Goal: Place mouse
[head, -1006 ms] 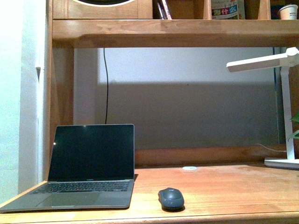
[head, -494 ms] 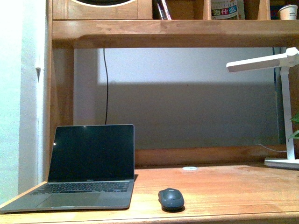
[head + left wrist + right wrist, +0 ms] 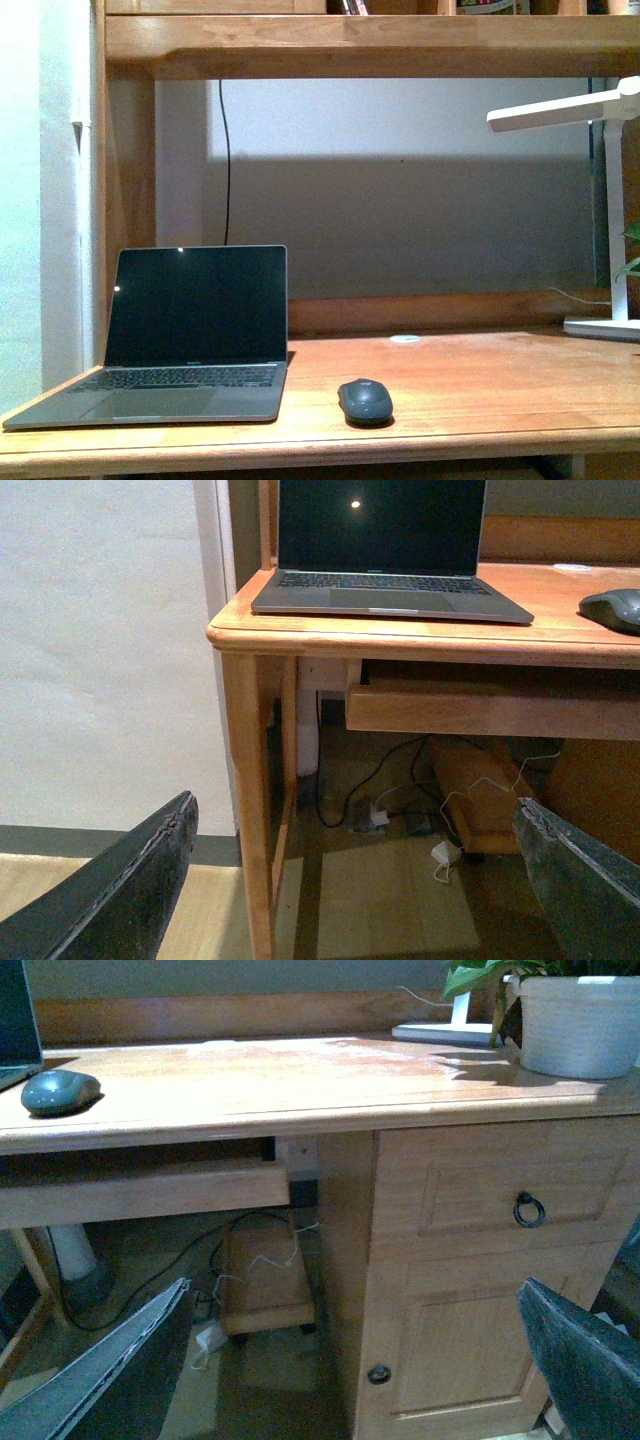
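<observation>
The mouse (image 3: 365, 400), dark grey and domed, rests on the wooden desk (image 3: 480, 380) near its front edge, just right of the open laptop (image 3: 185, 345). It also shows as the mouse (image 3: 612, 608) in the left wrist view and the mouse (image 3: 60, 1091) in the right wrist view. Neither arm appears in the front view. My left gripper (image 3: 360, 875) is open and empty, below and in front of the desk's left corner. My right gripper (image 3: 355, 1360) is open and empty, low in front of the desk's cabinet door.
A white desk lamp (image 3: 600, 200) stands at the back right, with a small white disc (image 3: 405, 339) near the back board. A white plant pot (image 3: 580, 1025) sits on the right end. A drawer with a ring pull (image 3: 528, 1209), a keyboard tray (image 3: 490, 705) and floor cables (image 3: 400, 800) lie below.
The front view has shifted: shelf, laptop and mouse all sit lower-to-higher differently, with the desk's front edge now higher in the frame. The mouse has not moved on the desk.
</observation>
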Tool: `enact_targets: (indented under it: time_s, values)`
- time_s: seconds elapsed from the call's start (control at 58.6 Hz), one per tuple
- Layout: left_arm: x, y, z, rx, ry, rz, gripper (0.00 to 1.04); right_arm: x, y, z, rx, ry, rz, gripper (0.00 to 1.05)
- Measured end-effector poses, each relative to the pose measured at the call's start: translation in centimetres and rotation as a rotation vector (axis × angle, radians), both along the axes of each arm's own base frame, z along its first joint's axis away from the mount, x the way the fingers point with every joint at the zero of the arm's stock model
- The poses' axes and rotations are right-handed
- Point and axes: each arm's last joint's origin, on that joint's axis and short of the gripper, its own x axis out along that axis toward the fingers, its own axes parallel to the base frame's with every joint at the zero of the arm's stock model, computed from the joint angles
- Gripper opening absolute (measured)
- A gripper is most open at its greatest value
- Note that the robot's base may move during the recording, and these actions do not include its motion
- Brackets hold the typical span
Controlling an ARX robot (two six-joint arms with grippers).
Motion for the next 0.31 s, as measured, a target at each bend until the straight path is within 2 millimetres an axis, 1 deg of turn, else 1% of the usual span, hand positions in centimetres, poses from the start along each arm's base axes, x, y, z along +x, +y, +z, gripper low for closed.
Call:
enact_targets:
  time_s: [0.307]
  values:
    - [0.0,0.0,0.0,0.0,0.0,0.0,0.97,0.0,0.0,0.0,0.0,0.0,0.0,0.97]
